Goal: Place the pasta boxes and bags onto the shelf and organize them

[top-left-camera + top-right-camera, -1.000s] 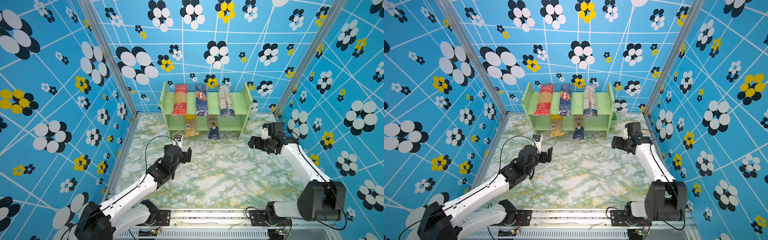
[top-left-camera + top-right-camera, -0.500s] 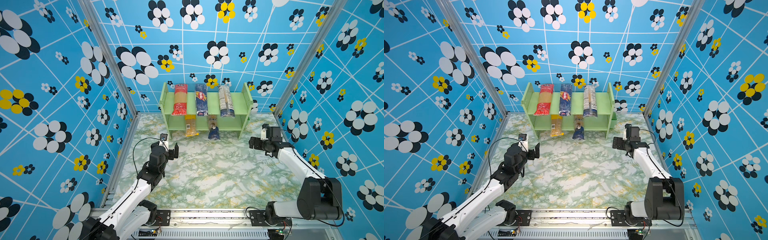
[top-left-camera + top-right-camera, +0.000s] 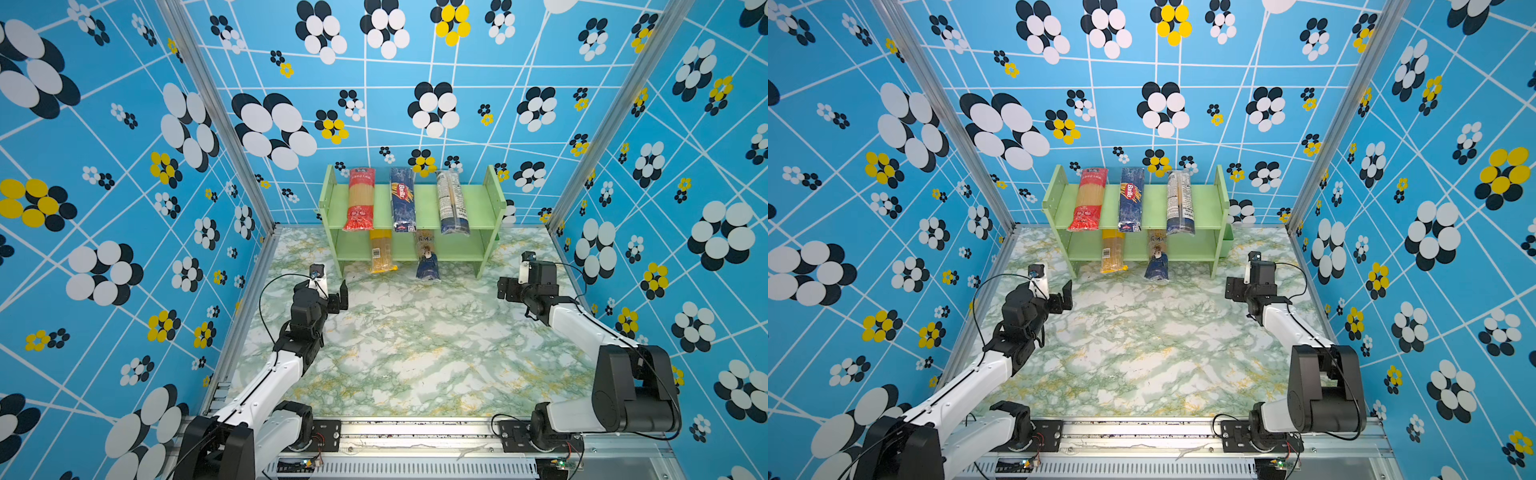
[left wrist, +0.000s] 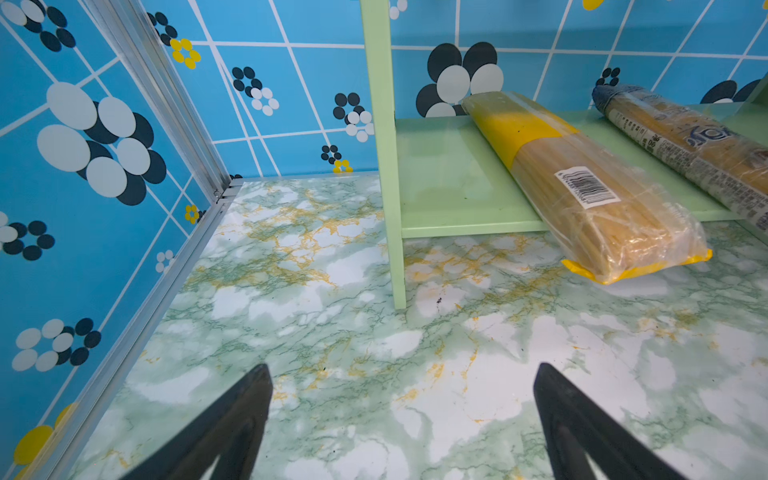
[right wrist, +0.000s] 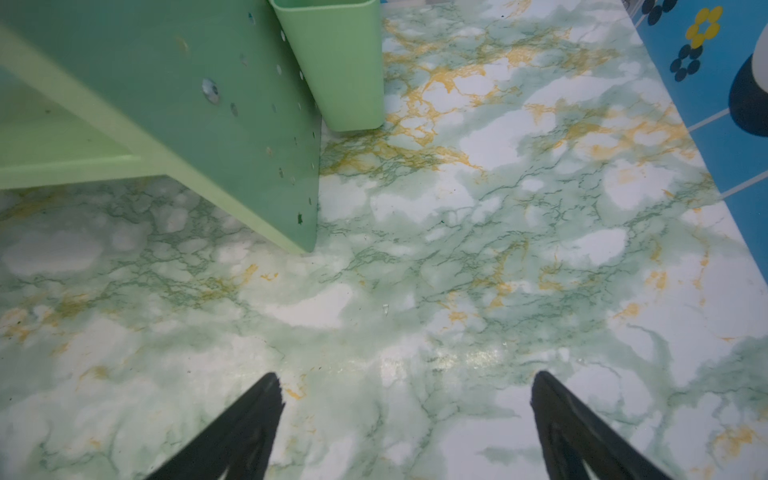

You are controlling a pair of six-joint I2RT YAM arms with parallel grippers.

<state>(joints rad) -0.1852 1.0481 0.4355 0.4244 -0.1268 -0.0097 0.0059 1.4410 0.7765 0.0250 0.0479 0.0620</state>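
The pale green shelf stands at the back of the table. Its top tier holds a red bag, a dark blue Barilla pack and a whitish clear pack with a blue end. On the lower tier lie a yellow-topped clear bag and a clear bag with a blue end, both sticking out over the front edge. My left gripper is open and empty near the shelf's left post. My right gripper is open and empty off the shelf's right panel.
A small green cup hangs on the outside of the shelf's right panel. Blue flowered walls with aluminium corner posts close in the marble-patterned table on three sides.
My left arm has swung back and to the left, away from the shelf's front. The right gripper has shifted only slightly. Both stay open.
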